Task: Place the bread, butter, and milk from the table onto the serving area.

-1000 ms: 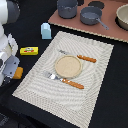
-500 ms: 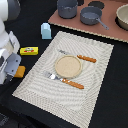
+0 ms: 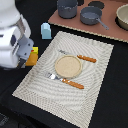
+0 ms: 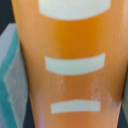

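While the white arm is filling the exterior view's left edge, the pincer itself is showing at the arm's lower end, partly open and holding the bread loaf. The wrist view is being filled almost wholly by the oblong golden-brown bread loaf with pale slash marks (image 4: pixel 75 65), sitting very close under the camera, with a pale-blue edge showing beside it. In the exterior view an orange-yellow corner is peeking out just beside the arm's lower part; that is the loaf, not the butter. The small pale-blue gabled milk carton (image 3: pixel 46 31) is standing upright on the wide black surface (image 3: pixel 110 95), just beyond the far corner of the large white-and-grey striped placemat (image 3: pixel 35 85). On the placemat a tan round plate (image 3: pixel 67 65) is lying between an orange-handled knife (image 3: pixel 86 58) and an orange-handled fork (image 3: pixel 70 83). Further off, a pinkish board (image 3: pixel 107 31) is carrying grey pots (image 3: pixel 91 16).
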You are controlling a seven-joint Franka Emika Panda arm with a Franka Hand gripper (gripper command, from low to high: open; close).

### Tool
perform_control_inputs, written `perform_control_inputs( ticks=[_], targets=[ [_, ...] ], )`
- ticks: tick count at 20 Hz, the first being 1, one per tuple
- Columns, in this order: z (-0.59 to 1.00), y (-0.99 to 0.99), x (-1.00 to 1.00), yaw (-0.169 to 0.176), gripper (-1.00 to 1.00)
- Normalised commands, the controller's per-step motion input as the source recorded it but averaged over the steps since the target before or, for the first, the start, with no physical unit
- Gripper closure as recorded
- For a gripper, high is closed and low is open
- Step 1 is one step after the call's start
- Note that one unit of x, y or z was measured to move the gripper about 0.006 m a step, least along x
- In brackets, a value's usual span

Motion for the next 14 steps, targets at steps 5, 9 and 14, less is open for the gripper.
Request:
perform_control_inputs(
  ticks=[5, 9, 14],
  targets=[
    [0.32, 0.16, 1.00, -0.001, 1.00],
    [0.24, 0.18, 1.00, -0.001, 1.00],
    [0.27, 0.21, 1.00, 0.000, 1.00]
  ],
)
